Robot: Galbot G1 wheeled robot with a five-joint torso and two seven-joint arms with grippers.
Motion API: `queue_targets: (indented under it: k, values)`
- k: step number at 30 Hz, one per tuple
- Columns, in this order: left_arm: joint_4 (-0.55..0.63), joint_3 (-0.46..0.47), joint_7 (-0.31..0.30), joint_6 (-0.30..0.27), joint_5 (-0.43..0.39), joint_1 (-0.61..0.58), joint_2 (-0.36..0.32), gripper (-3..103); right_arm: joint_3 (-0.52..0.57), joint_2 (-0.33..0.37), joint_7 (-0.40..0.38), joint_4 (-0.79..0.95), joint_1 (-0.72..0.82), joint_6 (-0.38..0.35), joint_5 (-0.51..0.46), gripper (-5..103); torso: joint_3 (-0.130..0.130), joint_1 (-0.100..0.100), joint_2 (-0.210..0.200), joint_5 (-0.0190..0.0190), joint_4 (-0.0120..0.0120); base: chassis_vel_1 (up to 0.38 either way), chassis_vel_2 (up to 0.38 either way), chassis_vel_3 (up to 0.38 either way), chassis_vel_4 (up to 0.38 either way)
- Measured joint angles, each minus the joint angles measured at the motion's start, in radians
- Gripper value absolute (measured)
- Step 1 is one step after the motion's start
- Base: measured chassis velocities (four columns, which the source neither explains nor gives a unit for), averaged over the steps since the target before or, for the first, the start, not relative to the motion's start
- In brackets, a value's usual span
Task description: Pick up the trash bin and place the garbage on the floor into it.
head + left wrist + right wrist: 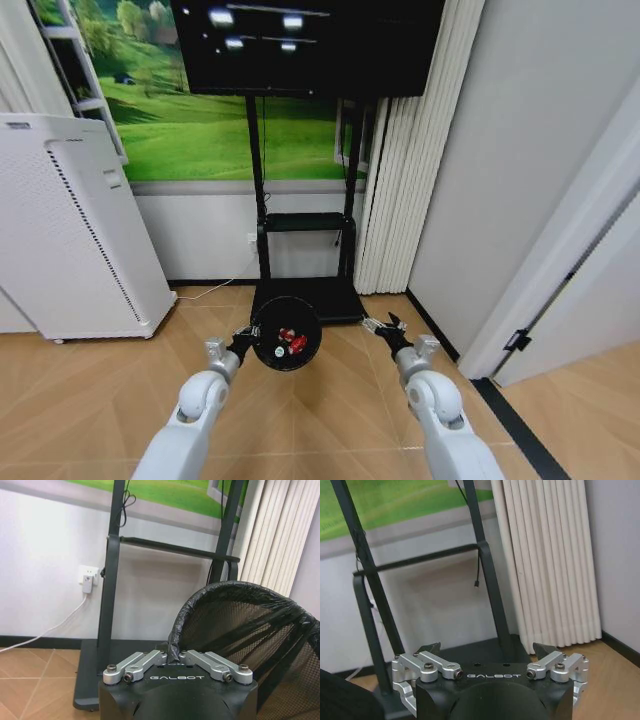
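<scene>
I hold the trash bin [286, 333] up in front of me with my left gripper [246, 341], its jaws clamped together on the near-left part of the rim. In the left wrist view the rim, wrapped in a black liner, is pinched right between the closed linkages [174, 656], and the bin's mesh wall [250, 630] curves away from the pinch toward my other arm. The bin hangs off the floor, its mouth turned up toward my head camera, so I look straight down its axis to the bottom.

Inside, on the bottom, lie red-and-white scraps of garbage [291, 341]; I cannot make out a bottle among them. The wooden floor [120, 390] around my arms carries no litter that I can see.

My right gripper [384, 328] hovers just beside the bin on its right, at about the same height, not touching it. Its jaws stand apart and hold nothing; in the right wrist view the two fingertips [431, 648] are spread wide, with the TV stand's black base [470, 652] beyond them.

So the bin lies between my two grippers, fixed to the left and free of the right. Any drop into it would come from the right hand moving left over the open mouth, I judge.
</scene>
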State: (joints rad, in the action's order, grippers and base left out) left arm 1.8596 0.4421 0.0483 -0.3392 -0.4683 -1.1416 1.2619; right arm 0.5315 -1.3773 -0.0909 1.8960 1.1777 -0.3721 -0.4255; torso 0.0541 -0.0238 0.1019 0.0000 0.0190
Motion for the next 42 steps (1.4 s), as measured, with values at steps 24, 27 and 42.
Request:
queue_targets:
  k: [24, 27, 42]
  values:
    - [0.158, 0.180, 0.049, 0.027, 0.054, -0.242, 0.021, 3, -0.022, 0.013, 0.046, -0.178, -0.022, 0.191, 0.288, 100, 0.000, 0.000, 0.000, -0.0001, -0.0001, 0.000, 0.000, 0.000, 0.000]
    - [0.158, 0.191, 0.057, 0.040, 0.084, -0.246, 0.018, 3, -0.023, 0.011, 0.049, -0.176, -0.015, 0.196, 0.293, 100, 0.000, 0.000, 0.000, -0.0001, -0.0001, 0.000, 0.000, 0.000, 0.000]
    - [0.155, 0.206, 0.080, 0.078, 0.123, -0.234, 0.010, 3, -0.015, 0.015, 0.054, -0.140, 0.030, 0.176, 0.302, 100, 0.000, 0.000, 0.000, 0.0000, 0.0001, 0.000, 0.000, 0.000, 0.000]
